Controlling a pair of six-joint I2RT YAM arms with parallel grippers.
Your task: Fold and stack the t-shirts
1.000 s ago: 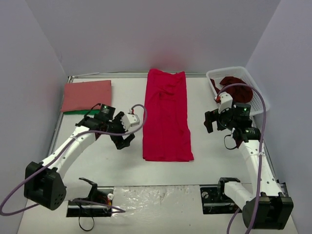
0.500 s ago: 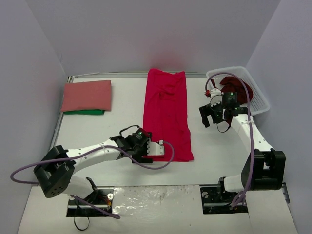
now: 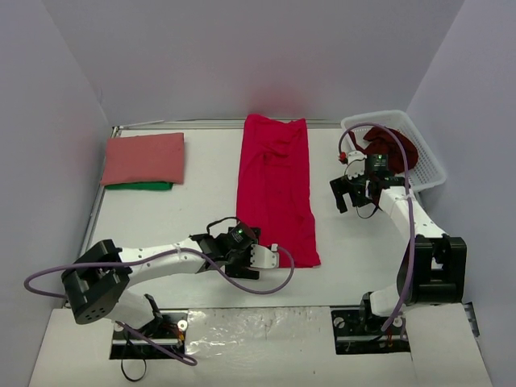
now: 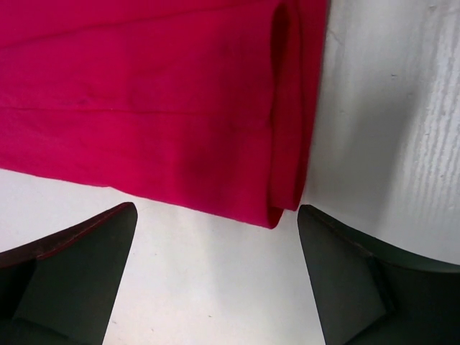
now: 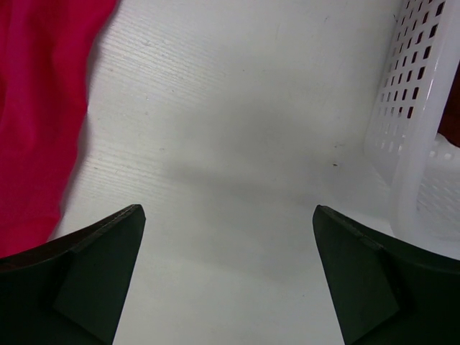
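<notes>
Now | left fingers (image 4: pixel 72 266): apart, at crimson t-shirt (image 4: pixel 144 93) near hem | right fingers (image 5: pixel 79 273): apart, above desk (image 5: pixel 237 108), beside white lattice basket (image 5: pixel 413 144)

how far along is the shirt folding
Done: the salmon shirt lies folded at the far left. In hand: the crimson shirt is folded into a long strip, the open left gripper at its near corner. Left: the maroon shirt in the basket, and stacking.

White table (image 3: pixel 161 219), 4 items: crimson t-shirt (image 3: pixel 274 185) ctr; folded salmon shirt on green layer (image 3: pixel 141 186) far left; basket (image 3: pixel 383 114) far right.
</notes>
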